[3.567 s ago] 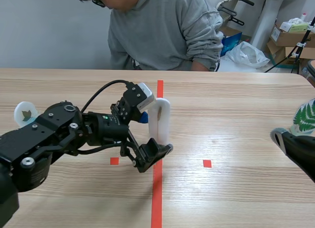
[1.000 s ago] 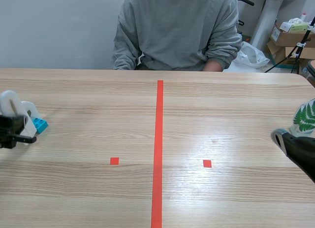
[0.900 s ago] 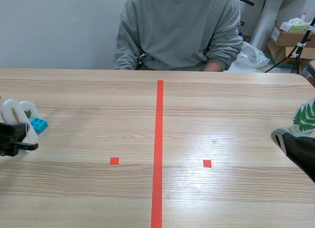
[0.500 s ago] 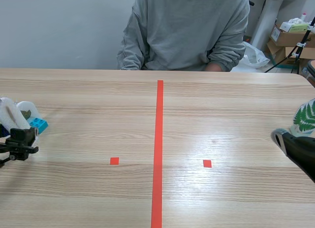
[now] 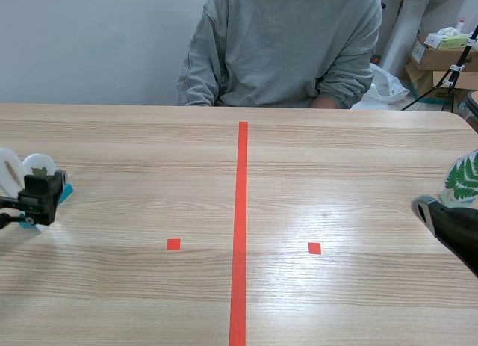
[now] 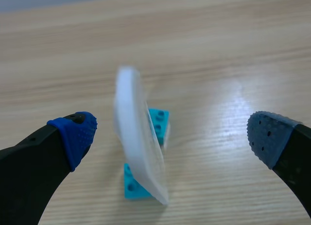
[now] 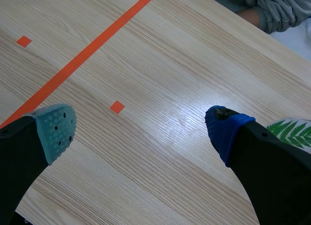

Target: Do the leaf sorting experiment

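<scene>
Carried from centre to the table's [image 5: 149, 301] left edge, the white disc [image 6: 138, 152] stands on its blue block [image 6: 158, 119], released between the left gripper's [image 6: 170, 135] spread fingers; likely light, stiff, tippy: pinch its faces.

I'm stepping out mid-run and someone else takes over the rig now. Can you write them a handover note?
Left gripper: open, a finger on either side of an upright white disc on its blue brick base, not touching it.
Right gripper: open, holding nothing, beside the fern card at the table's right edge.
Done: two white discs stand side by side at the far left; one is the dark-leaf disc.
Left: the fern card is not yet gripped.
</scene>
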Available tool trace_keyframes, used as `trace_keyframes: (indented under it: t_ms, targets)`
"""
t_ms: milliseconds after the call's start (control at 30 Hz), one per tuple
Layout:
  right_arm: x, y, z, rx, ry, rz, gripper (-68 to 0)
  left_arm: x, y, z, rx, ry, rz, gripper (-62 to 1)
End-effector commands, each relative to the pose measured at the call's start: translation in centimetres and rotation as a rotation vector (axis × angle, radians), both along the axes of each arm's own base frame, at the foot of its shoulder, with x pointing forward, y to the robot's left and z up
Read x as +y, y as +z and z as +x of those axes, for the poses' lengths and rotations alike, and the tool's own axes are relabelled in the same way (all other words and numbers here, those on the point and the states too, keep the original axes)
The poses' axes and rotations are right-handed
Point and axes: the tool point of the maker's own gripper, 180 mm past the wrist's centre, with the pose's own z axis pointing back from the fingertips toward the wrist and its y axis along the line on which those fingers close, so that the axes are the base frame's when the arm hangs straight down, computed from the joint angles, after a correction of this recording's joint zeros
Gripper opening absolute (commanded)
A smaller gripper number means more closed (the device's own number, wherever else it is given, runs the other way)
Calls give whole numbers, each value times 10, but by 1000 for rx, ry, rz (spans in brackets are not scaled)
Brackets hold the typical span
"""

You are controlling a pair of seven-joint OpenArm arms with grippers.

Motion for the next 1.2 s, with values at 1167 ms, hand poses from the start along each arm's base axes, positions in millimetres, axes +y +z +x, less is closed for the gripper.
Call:
trace_keyframes:
  t_ms: [1167]
  targets:
    - [-8, -6, 1, -18, 1, -38, -133, -181, 114, -153, -19, -586, -65, 14]
